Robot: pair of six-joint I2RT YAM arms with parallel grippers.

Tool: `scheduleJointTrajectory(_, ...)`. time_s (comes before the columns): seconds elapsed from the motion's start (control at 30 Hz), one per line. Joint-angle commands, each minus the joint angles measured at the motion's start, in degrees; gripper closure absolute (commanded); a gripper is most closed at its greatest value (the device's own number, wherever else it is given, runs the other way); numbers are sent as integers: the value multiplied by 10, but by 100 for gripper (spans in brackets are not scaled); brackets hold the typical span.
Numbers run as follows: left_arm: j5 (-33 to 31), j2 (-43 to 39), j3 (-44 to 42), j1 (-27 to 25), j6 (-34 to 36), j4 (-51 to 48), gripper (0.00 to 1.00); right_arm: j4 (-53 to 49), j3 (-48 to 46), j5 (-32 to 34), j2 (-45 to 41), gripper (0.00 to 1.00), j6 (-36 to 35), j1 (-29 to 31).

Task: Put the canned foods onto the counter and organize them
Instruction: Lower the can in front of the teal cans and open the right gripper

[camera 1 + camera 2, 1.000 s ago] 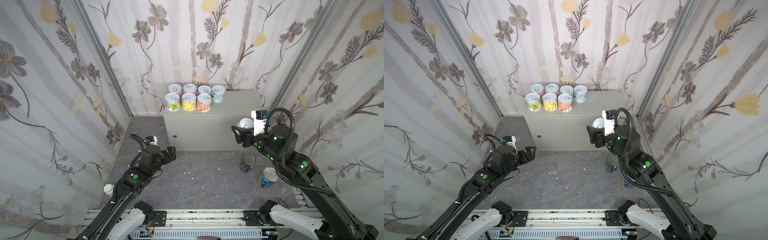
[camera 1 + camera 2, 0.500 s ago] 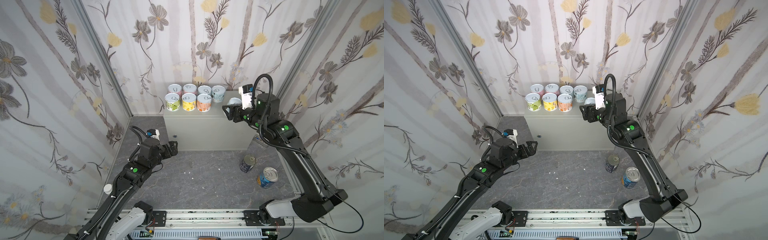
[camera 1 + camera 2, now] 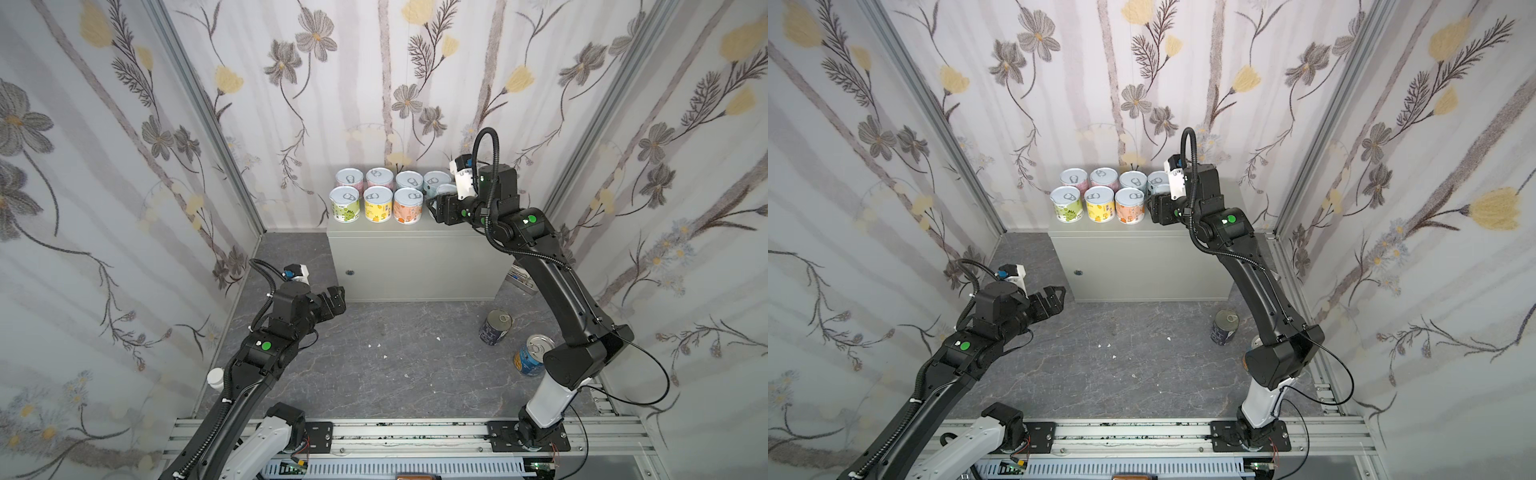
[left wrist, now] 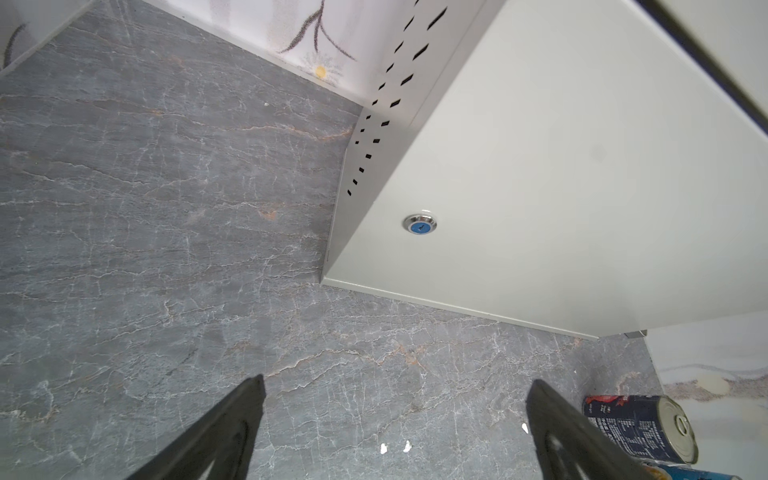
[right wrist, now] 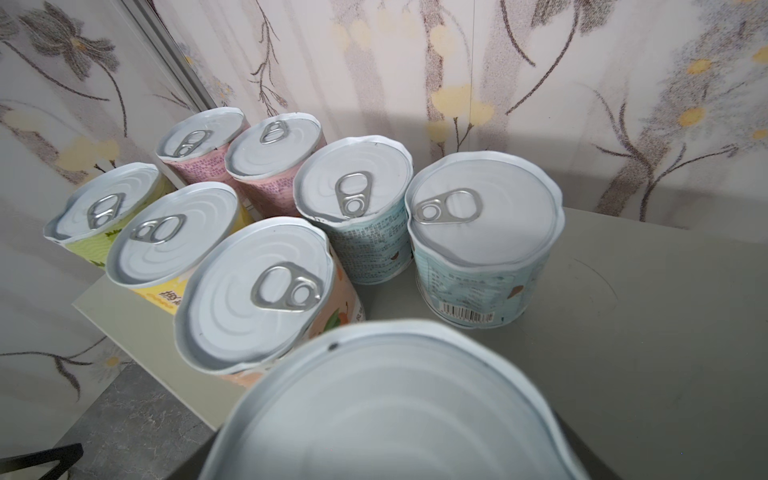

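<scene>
Several short pastel cans (image 3: 377,196) (image 3: 1099,198) (image 5: 266,286) stand in two rows at the left end of the counter (image 3: 415,257) (image 3: 1142,266) (image 5: 644,311). My right gripper (image 3: 438,200) is shut on one more short can (image 3: 446,190) (image 5: 390,407), held over the counter top just right of the orange can (image 3: 408,206); its fingers are hidden behind that can. My left gripper (image 3: 338,295) (image 3: 1059,295) (image 4: 395,386) hangs open and empty over the floor near the counter's front left corner. A dark navy can (image 3: 494,328) (image 4: 640,428) and a blue can (image 3: 532,355) stand on the floor.
A white-capped bottle (image 3: 215,377) stands by the left wall beside my left arm. A metal tray (image 3: 519,278) sits between the counter's right end and the wall, behind my right arm. The right half of the counter top is bare.
My right arm has lifted the short can from in front of the counter up over its top and left toward the rows. My left gripper has crept slightly toward the counter.
</scene>
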Motion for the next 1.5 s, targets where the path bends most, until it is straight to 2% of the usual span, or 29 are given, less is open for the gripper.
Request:
scheduleJointTrajectory(0.0, 7, -1, -5, 5, 11, 22, 0, 30, 6, 4, 11, 39, -4, -3)
scheduleJointTrajectory(0.17, 10, -1, -4, 10, 17, 23, 0, 41, 7, -3, 23, 35, 1, -5)
scheduleJointTrajectory(0.33, 13, -4, -7, 14, 19, 23, 0, 46, 8, 0, 27, 26, 1, -7)
scheduleJointTrajectory(0.53, 17, -4, -6, 15, 15, 23, 0, 52, 7, -7, 31, 20, 1, -9)
scheduleJointTrajectory(0.73, 22, -9, -2, 14, 11, 22, 0, 53, 7, -4, 27, 10, -2, -12)
scheduleJointTrajectory(1.0, 28, -9, 10, 14, 3, 17, 0, 61, 7, -1, -10, 6, -11, -15)
scheduleJointTrajectory(1.23, 30, -10, 13, 14, -3, 12, 0, 49, -8, 9, -66, 7, -21, -18)
scheduleJointTrajectory(1.47, 31, -11, 12, 14, -3, 11, 0, 76, -108, 12, -150, 27, -19, -28)
